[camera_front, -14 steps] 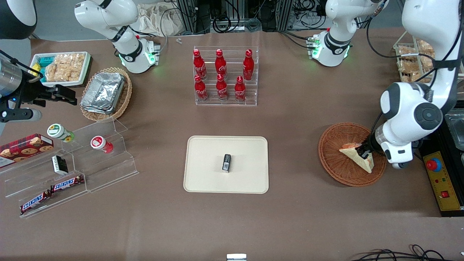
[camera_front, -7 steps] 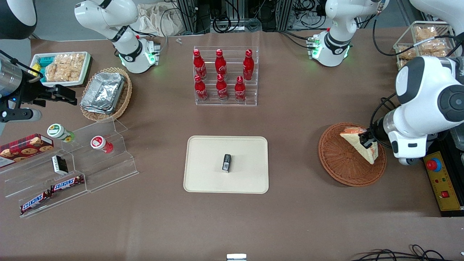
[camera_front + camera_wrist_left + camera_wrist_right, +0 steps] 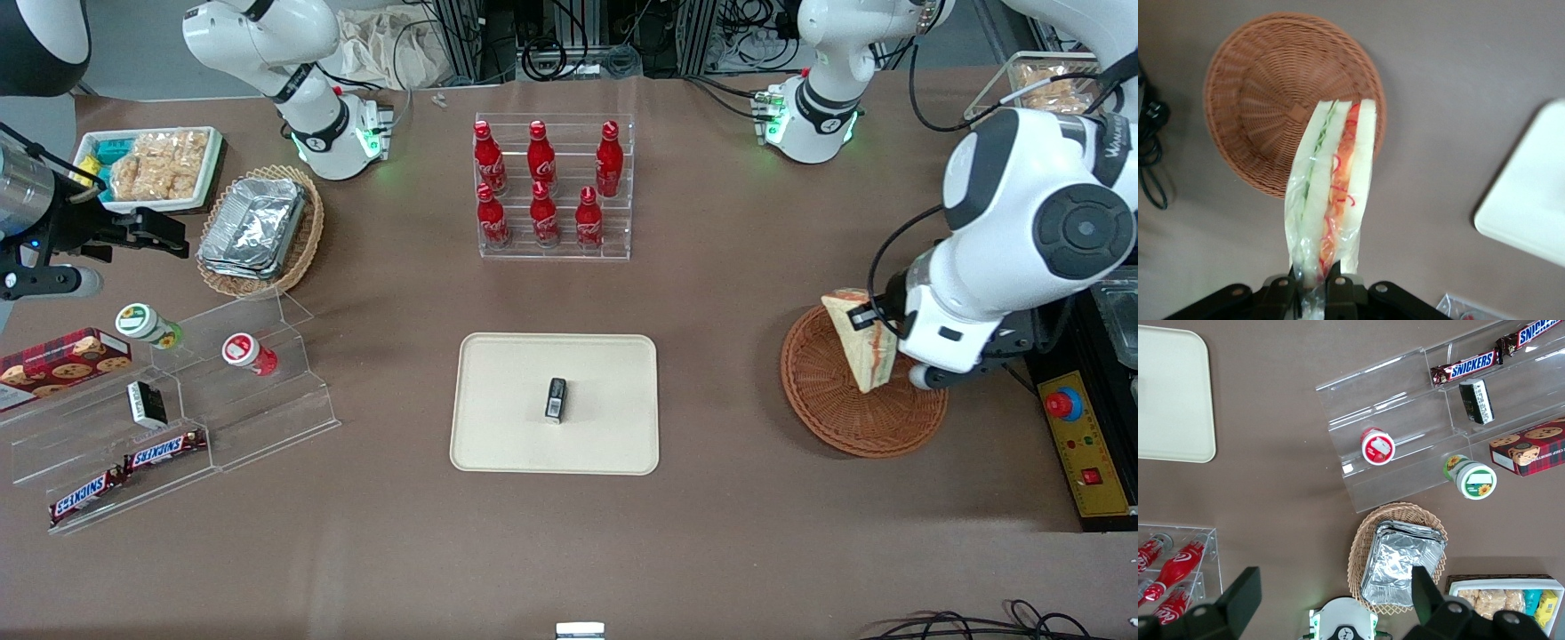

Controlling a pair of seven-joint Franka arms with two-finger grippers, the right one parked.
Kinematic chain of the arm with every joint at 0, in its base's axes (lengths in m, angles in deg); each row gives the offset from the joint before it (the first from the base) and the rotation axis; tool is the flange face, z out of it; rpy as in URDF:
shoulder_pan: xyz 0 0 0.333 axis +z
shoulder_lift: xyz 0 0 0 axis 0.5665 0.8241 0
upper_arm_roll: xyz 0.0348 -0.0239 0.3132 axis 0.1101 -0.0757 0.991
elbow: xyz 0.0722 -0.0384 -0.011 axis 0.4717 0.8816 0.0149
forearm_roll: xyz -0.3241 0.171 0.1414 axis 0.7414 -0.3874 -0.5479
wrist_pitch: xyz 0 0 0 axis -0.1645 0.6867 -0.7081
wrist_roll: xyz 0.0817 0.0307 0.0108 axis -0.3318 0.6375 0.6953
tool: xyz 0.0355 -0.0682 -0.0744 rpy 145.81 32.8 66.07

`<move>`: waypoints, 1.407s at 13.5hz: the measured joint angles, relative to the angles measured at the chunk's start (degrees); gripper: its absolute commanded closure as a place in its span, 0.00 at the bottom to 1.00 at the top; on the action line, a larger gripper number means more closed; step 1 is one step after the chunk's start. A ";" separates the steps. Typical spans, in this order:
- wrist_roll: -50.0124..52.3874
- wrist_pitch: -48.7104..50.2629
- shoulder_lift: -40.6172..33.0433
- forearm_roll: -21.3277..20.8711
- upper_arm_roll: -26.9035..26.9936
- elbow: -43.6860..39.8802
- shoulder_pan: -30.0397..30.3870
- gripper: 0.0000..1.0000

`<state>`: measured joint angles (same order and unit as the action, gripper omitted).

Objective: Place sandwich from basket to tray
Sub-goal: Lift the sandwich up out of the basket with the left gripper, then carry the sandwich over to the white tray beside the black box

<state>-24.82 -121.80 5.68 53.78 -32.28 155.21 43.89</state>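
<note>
The gripper (image 3: 1315, 290) is pinching the sandwich (image 3: 1331, 193) by one end of its clear wrapper, the two fingers pressed together on the plastic and the bread's tip; the sandwich hangs clear in the air above the basket (image 3: 853, 418), over the part of its rim farther from the front camera, touching nothing but the gripper; the tray (image 3: 507, 427) lies well apart toward the parked arm's end of the tabletop, with a small dark packet (image 3: 556, 398) resting near its middle. The sandwich looks light and soft, the bread easily crushed and the film slippery, so a hold this near the edge seems liable to let it swing or slide out; a grip across the thick bread faces would likely be surer; setting it down on bare tray beside the packet seems wise.
</note>
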 measured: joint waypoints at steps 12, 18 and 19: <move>-3.59 -10.70 11.24 -7.23 -8.47 0.21 -10.25 0.99; 7.75 -25.50 21.28 -13.74 -8.45 0.15 -15.75 0.99; 7.88 -27.57 22.72 -13.81 -8.44 0.14 -15.87 0.99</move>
<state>-16.94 -149.37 28.41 39.97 -40.72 155.35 28.01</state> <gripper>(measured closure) 0.868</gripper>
